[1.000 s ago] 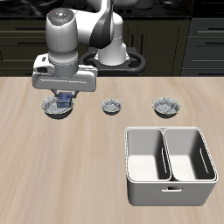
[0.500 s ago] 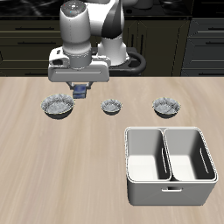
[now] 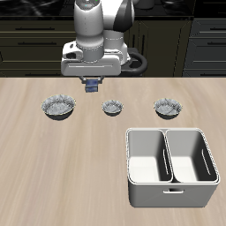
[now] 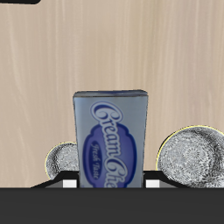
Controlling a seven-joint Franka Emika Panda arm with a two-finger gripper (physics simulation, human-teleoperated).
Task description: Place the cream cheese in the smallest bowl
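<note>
Your claw [image 3: 91, 86] is clamped on the cheese [image 3: 91, 85], which hangs off the table [image 3: 53, 168], back of the bowl row and between the widest bowl [image 3: 58, 108] and the smallest bowl [image 3: 112, 108]. The wrist view shows the box [image 4: 110, 140] held on end between the fingers [image 4: 61, 184], label facing the camera, with a bowl on either side below it. The third bowl [image 3: 168, 108] sits further along the row, and the white bin [image 3: 171, 166] stands toward the front edge.

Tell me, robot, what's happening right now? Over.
Gripper shut on cream cheese, in the air. Smallest bowl just ahead, empty. Nothing in the way. Over.
</note>
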